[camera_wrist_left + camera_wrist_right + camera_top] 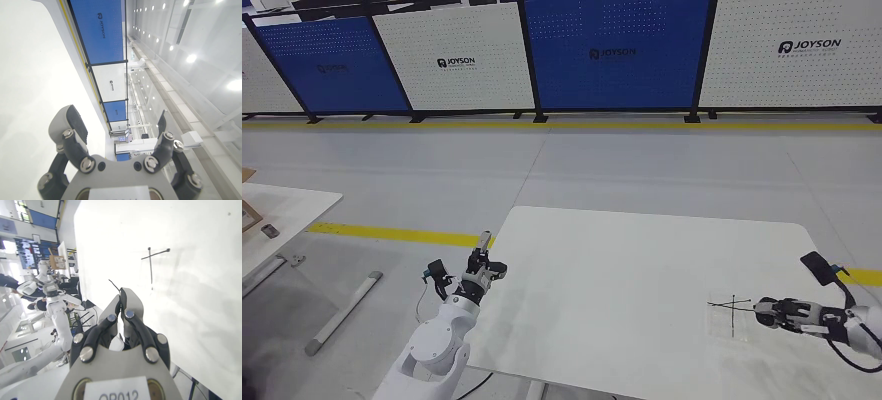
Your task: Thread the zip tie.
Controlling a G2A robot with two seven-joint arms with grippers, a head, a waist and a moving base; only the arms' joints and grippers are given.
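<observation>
Obs: held zip tie [114, 285] is thin and black, pinched between the pads of the right gripper [121, 293]. A short curved tip sticks out past the fingertips, clear of the desk [189, 228]. Jaws are clamped together on it with no gap visible.

Right arm: reaches over the right edge of the desk toward the near right corner, forearm low and nearly level. In the top view the right gripper [757, 309] points inward across the desk.

2 more black zip ties, the crossed zip ties [150, 262], lie flat on the desk just ahead of the fingertips. Each has a small square head at 1 end. In the top view the crossed zip ties [733, 305] sit near the right edge, on what looks like a clear sheet [720, 325]; material uncertain.

Left arm: at the left edge of the desk, near the far left corner, wrist tilted upward. The left gripper [119, 115] is released, pads [77, 121] spread wide. In the top view the left gripper [482, 244] sits just outside the desk edge, well apart from the zip ties.
</observation>
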